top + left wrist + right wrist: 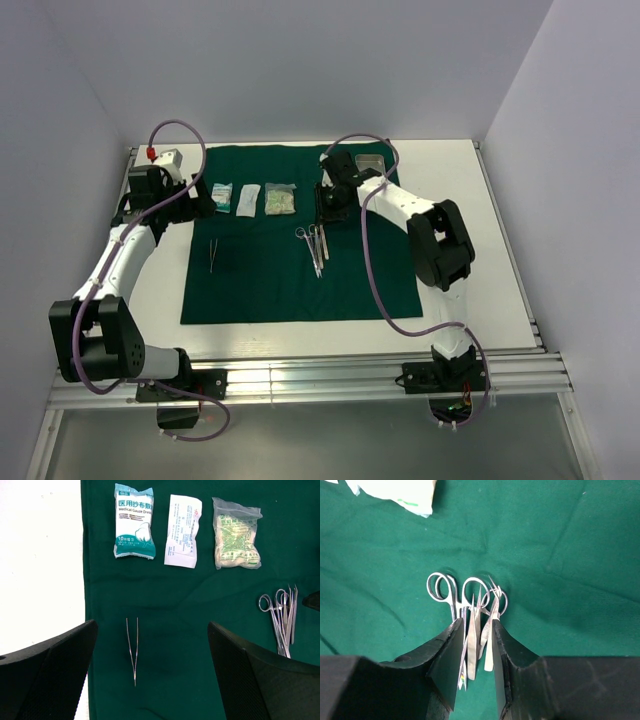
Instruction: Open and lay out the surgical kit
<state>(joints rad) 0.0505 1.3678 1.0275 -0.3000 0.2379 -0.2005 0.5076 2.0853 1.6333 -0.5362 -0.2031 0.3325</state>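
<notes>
Between pale walls [300, 70], the white table [470, 260] carried a flat green cloth [270, 285] beneath the right gripper [476, 625], hovering over steel instruments [471, 650], and the left gripper [152, 626], gaping above tweezers [134, 672].

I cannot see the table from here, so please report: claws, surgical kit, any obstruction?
Left claw open, over green cloth left edge. Right claw partly open above instrument bundle. Three packets and tweezers laid out. No obstruction seen.
</notes>
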